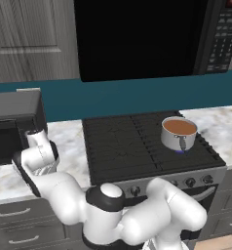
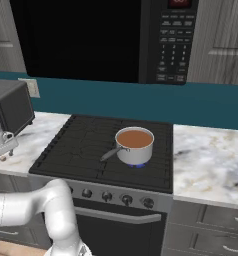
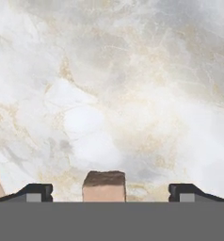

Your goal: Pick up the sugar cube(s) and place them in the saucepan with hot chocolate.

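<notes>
Squarely between the wide-open tool (image 3: 108, 193) fingertips sits the sugar cube (image 3: 104, 186).

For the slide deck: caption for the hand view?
Open end effector straddling sugar cube on marble counter.

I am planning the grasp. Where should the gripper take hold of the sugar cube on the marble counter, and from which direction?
Grip the sugar cube across its two opposite flat side faces, coming straight down from above. It lies flat on the marble counter, centred between the open gripper's fingertips, with free counter at both sides, so a straight descent and squeeze probably suffices.
</notes>
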### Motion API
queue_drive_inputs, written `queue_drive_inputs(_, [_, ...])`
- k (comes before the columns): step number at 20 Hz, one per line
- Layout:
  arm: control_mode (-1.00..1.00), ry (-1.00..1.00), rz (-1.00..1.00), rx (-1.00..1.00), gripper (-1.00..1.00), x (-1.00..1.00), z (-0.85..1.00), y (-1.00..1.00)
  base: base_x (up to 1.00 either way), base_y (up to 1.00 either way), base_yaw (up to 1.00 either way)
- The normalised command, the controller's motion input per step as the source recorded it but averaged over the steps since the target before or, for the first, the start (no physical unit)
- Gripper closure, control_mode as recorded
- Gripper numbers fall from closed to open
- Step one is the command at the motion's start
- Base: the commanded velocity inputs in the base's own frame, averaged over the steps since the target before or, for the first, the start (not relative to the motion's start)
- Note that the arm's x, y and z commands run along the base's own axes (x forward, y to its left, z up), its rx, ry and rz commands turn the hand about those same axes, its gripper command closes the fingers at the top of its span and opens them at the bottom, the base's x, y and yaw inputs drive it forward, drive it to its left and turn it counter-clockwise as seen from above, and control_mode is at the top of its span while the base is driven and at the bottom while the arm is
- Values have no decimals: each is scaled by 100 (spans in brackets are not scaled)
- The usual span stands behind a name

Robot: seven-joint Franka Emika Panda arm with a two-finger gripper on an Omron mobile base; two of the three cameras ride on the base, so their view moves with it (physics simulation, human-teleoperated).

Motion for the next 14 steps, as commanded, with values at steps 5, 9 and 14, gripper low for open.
queue_drive_inputs(5, [-100, 1, 0, 0, -100, 4, -2, 0, 0, 0, 0])
queue_drive_inputs(9, [-100, 8, 0, 0, 100, 0, -17, 0, 0, 0, 0])
queue_drive_inputs(14, [-100, 1, 0, 0, 100, 0, -5, 0, 0, 0, 0])
